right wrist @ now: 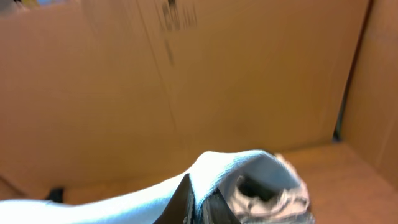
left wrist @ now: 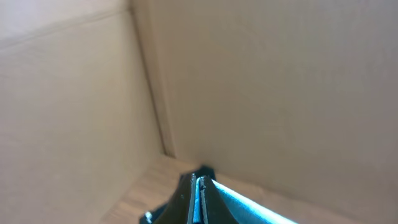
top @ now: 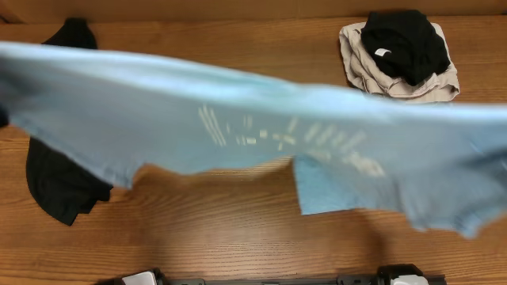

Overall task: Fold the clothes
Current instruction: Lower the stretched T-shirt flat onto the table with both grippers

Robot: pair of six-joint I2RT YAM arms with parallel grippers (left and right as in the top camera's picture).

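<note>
**Blue shirt held stretched above the wooden worktop**

A brown wooden worktop (top: 238,237) fills the overhead view, and plain cardboard walls (left wrist: 280,93) close it in on the far side and at the ends.

The light blue T-shirt (top: 158,103) hangs in the air over the worktop. It is stretched from the left edge of the view to the right edge and looks blurred. Its white lettering (top: 317,142) sits a little right of the middle. The lower hem hangs loose toward the near side and throws a shadow on the wood.

The left fingers (left wrist: 185,196) are closed tight on a thin edge of the blue cloth (left wrist: 249,208), in front of a corner of the cardboard. The right fingers (right wrist: 181,202) are closed as well and pinch a bunched fold of the same shirt (right wrist: 230,171). Neither pair of fingers shows in the overhead view.

The stretched shirt hides much of the worktop under it. At the left, a black garment (top: 55,182) lies flat on the wood; its middle is covered by the shirt, and only its far and near parts show. At the far right, well apart from it, a beige garment (top: 364,71) lies on the worktop, with a second black piece (top: 404,39) on top that carries a small white label (top: 383,52). Only the near edge of this pile is covered by the shirt. At the near edge, the two arm bases (top: 139,279) are partly visible.
</note>
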